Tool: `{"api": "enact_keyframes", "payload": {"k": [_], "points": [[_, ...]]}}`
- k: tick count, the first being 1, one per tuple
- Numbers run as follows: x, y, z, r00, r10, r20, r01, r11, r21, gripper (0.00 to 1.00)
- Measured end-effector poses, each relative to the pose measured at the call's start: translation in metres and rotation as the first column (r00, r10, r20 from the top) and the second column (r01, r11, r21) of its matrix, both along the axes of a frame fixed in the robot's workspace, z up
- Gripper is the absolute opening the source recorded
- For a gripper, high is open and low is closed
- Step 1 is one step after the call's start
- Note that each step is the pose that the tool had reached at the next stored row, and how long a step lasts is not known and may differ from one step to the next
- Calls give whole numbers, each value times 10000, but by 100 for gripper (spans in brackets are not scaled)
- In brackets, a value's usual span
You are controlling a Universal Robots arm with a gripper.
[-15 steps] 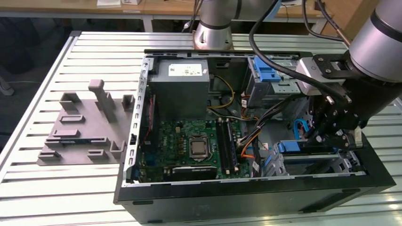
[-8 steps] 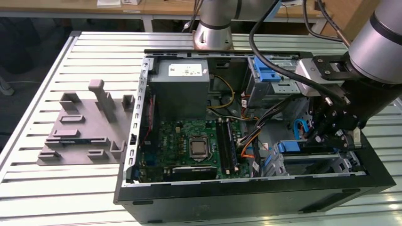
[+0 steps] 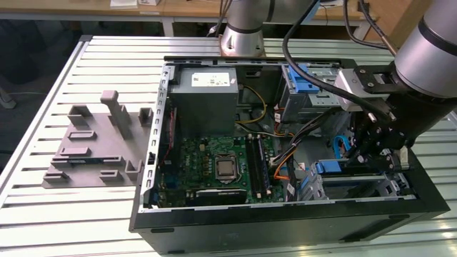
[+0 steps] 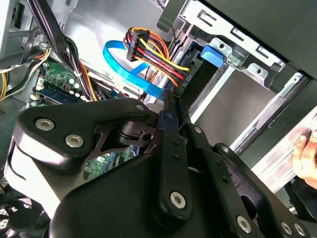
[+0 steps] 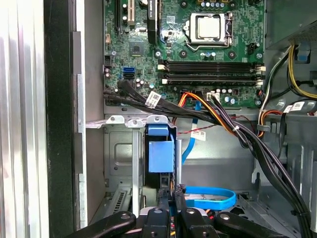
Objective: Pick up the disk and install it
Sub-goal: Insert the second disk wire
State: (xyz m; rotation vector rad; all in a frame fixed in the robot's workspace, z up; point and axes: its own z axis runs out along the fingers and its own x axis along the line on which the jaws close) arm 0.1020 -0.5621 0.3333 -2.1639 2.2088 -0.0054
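One disk [image 5: 161,154] seated in cage [image 5: 119,148] — just beyond jaws

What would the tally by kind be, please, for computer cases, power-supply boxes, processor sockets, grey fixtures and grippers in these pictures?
Computer case: 1
Power-supply box: 1
Processor socket: 1
Grey fixture: 1
Gripper: 1
Total: 5
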Motion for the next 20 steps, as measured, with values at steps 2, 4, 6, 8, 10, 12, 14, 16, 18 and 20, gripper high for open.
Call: {"api": "enact_keyframes", "payload": {"k": [2,4,6,8,10,12,14,16,18,20], "points": [[0,-1,-7,10000,0,0,0,10000,2,16],[0,-1,-11,10000,0,0,0,10000,1,16],[0,-2,-17,10000,0,0,0,10000,2,16],[1,-3,-21,10000,0,-1,0,10000,1,16],[1,-3,-23,10000,0,-1,0,10000,2,16],[1,-3,-24,10000,0,-1,0,10000,2,16],[1,-3,-25,10000,0,0,0,10000,3,16],[1,-3,-25,10000,0,-1,0,10000,3,17],[1,-3,-25,10000,1,0,-1,10000,3,24],[1,-3,5,10000,0,-1,0,10000,3,24]]}}
